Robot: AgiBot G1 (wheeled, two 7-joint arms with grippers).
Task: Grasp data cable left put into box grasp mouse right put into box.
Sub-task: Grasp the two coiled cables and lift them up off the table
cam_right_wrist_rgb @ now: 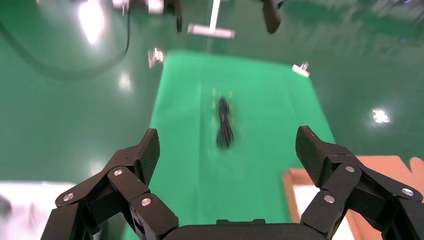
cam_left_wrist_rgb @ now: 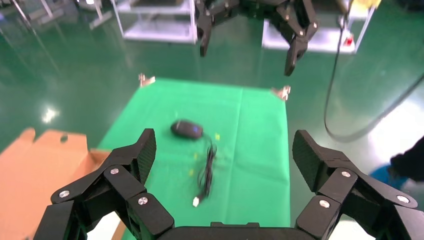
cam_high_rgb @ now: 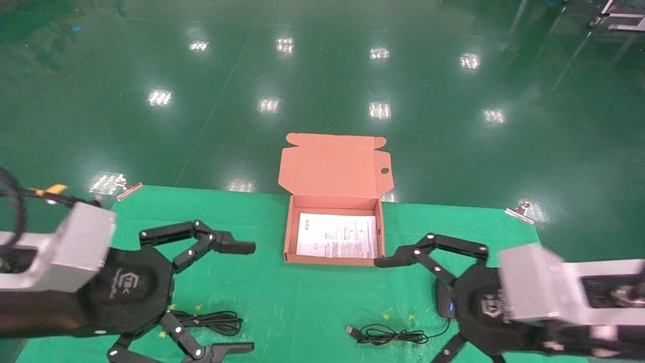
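Green cloth table (cam_high_rgb: 282, 292) holds our open box (cam_high_rgb: 333, 254) at the far middle. Our left gripper (cam_high_rgb: 229, 297) and right gripper (cam_high_rgb: 403, 312) both hang wide open, empty, near side. Data cable (cam_high_rgb: 214, 321) lies near-left, mouse (cam_high_rgb: 443, 301) near-right under the right one.

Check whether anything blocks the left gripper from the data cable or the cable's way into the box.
Nothing visible does. The open left gripper hangs above the data cable, and only bare green cloth lies between it and the open box.
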